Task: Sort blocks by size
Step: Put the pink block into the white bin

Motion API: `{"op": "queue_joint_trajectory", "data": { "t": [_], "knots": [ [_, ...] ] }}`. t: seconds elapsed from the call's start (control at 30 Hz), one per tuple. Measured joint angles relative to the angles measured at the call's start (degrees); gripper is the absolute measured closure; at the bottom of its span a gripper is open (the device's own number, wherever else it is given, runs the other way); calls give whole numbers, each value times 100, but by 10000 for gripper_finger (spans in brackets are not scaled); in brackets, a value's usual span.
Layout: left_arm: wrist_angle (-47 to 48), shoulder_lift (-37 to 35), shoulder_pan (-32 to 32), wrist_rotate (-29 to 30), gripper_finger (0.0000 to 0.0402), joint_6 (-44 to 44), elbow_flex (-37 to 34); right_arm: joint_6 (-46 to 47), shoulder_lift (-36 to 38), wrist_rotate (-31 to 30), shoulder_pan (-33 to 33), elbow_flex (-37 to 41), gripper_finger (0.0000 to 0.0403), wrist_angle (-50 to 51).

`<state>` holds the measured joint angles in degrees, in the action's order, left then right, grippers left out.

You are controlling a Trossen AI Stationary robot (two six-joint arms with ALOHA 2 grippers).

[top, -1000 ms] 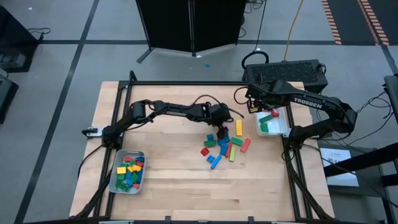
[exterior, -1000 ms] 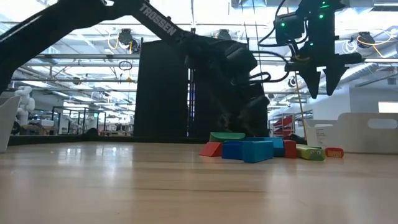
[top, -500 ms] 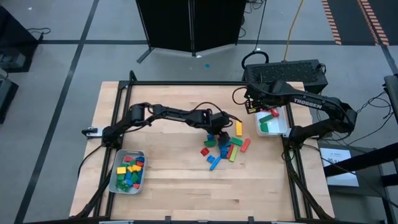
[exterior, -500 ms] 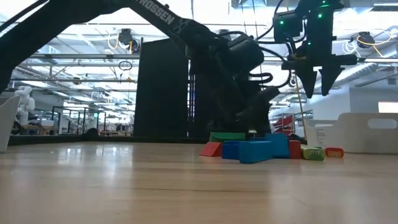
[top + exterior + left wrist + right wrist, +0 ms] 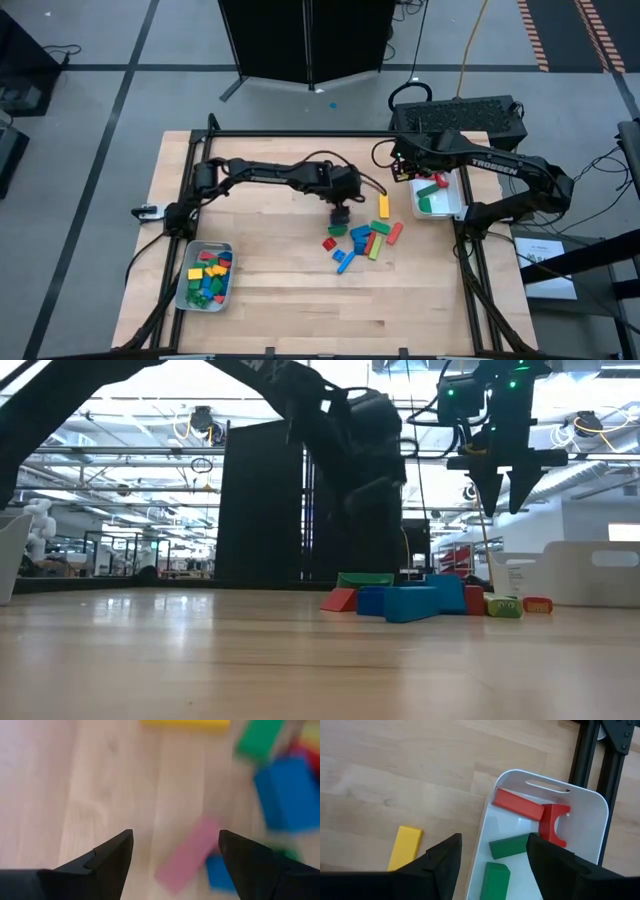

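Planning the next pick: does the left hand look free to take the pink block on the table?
Probably yes. The left hand hangs open just above the pink block, which lies flat on the table. Its near end is bare; a blue block crowds the other end.

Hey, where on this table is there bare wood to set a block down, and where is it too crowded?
Bare wood runs along the near edge of the table, between the left tray and the right frame post, and across the far strip behind the left gripper. It is crowded at the loose blocks mid-table and around the right tray.
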<state>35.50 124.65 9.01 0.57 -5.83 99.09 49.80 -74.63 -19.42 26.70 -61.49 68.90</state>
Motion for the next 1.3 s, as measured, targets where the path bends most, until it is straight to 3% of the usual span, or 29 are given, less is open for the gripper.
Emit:
{"op": "queue_joint_trajectory", "data": {
  "t": [0.13, 0.33, 0.7, 1.07, 1.3],
  "knots": [
    [759, -58, -38, -14, 108, -969, -19, 0, 0, -2, -64, 0, 188, -4],
    [590, -56, 1, -59, 108, -1839, -281, 48, 0, -2, -188, 0, 188, -84],
    [-39, -62, 191, -347, 114, -2302, -688, 46, 2, 2, -322, 0, 188, -272],
    [-263, 261, 136, -490, 260, -2351, -652, 9, 0, 162, -319, 0, 188, -278],
    [-162, 317, 121, -146, 313, -2055, -600, -99, 1, 221, -319, 0, 188, -277]
  ]
}}
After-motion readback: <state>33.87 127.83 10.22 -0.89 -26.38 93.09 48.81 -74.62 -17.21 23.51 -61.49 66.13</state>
